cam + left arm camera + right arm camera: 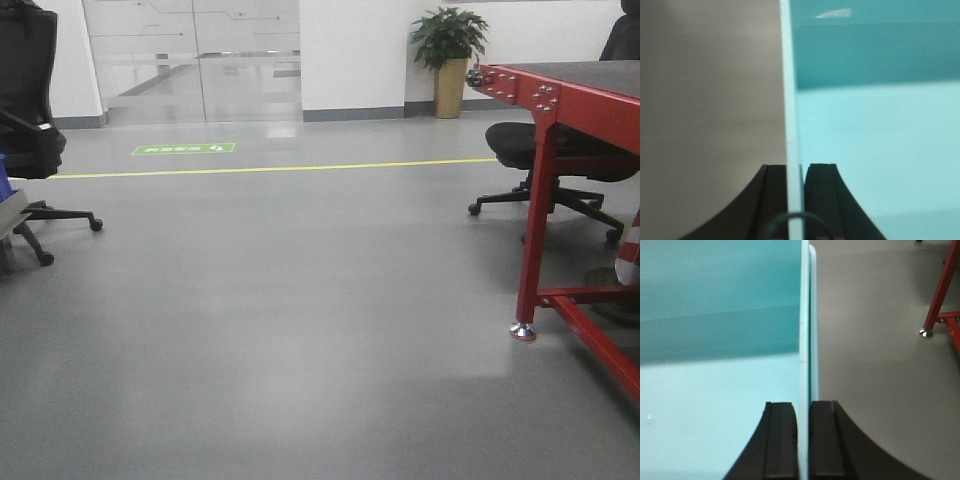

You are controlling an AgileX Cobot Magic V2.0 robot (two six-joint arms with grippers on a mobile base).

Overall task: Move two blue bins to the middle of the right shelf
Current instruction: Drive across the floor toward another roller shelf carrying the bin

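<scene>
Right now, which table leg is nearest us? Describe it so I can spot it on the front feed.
Look to the right side of the front view, where a red table with a dark top stands over the grey floor. Its nearest leg drops straight down beside a black office chair. It is the only one ending in a shiny silver foot, and it shows in the right wrist view too.
</scene>
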